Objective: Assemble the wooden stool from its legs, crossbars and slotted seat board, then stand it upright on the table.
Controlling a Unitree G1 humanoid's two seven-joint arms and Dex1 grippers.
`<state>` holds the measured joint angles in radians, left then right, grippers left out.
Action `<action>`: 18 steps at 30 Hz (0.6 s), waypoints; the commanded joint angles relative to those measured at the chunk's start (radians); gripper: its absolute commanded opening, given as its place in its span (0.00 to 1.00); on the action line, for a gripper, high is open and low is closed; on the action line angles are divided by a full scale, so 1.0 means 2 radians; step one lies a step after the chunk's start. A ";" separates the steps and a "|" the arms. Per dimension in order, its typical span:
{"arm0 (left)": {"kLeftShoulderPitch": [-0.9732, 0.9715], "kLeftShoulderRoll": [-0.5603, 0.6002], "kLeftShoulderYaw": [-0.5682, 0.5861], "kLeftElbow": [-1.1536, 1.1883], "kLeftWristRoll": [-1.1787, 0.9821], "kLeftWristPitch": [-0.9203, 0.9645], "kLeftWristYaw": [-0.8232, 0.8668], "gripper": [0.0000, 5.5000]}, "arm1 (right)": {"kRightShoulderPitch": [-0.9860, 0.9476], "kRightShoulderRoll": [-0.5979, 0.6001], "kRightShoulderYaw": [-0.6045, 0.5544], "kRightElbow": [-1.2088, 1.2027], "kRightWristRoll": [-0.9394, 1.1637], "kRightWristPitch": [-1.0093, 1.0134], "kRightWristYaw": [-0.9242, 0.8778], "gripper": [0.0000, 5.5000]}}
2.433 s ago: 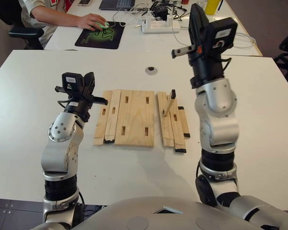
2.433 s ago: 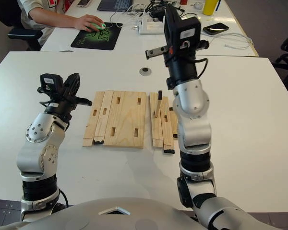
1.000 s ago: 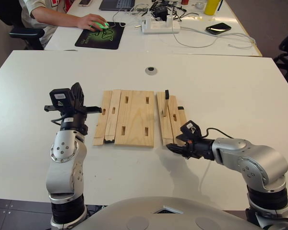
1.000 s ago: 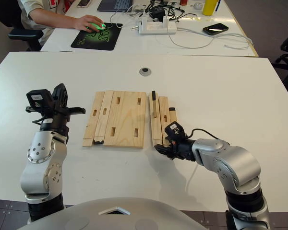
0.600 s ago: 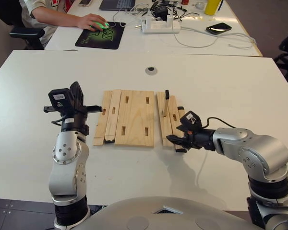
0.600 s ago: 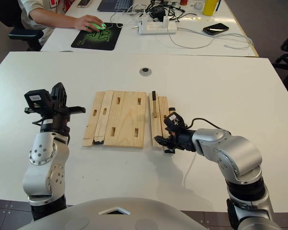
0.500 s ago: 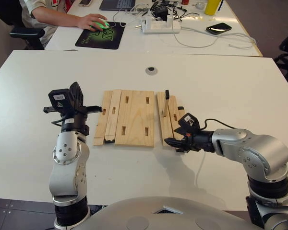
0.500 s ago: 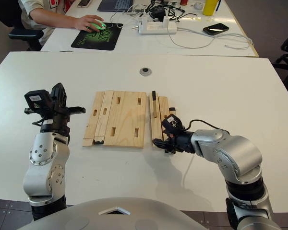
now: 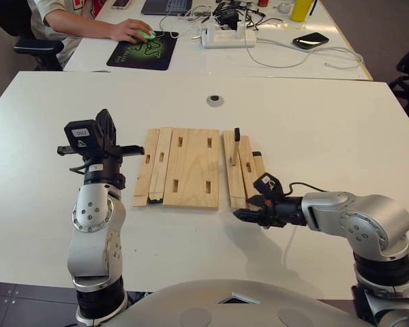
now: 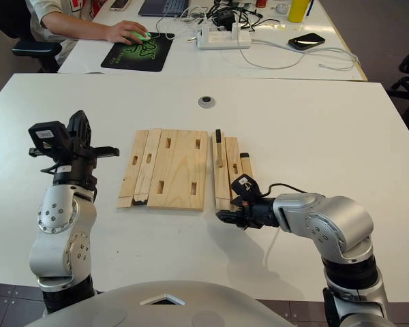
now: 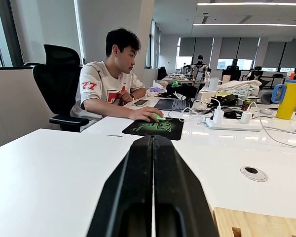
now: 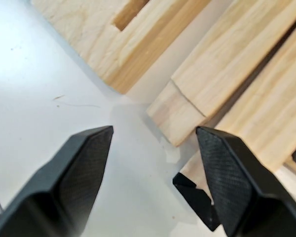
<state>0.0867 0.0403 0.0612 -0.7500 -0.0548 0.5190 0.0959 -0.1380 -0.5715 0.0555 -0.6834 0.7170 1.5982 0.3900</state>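
Black left gripper, jaws pressed together, hovers at centre left of the frame, near two pale wooden slats. Pale slotted wooden seat board lies flat in the centre. Black right gripper, jaws spread, is low at the right, by the near ends of the pale wooden legs

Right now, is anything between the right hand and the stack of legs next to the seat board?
Nothing visible. The right hand is open at the near ends of the legs, with only bare table in the gap before the wood.
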 commanded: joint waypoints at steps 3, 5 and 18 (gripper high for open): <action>-0.001 -0.006 -0.005 -0.008 0.010 0.005 0.006 0.00 | -0.026 -0.019 0.018 0.012 -0.037 -0.003 -0.029 0.57; -0.001 -0.007 -0.006 -0.009 0.011 0.004 0.007 0.00 | -0.033 -0.004 0.015 0.003 -0.025 0.005 -0.025 0.57; -0.020 0.006 -0.001 -0.014 0.011 0.023 -0.006 0.00 | -0.035 0.054 0.015 0.000 -0.026 0.008 -0.087 0.57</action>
<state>0.0680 0.0452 0.0596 -0.7623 -0.0370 0.5455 0.0931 -0.1978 -0.4853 0.0778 -0.6858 0.6820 1.6034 0.2467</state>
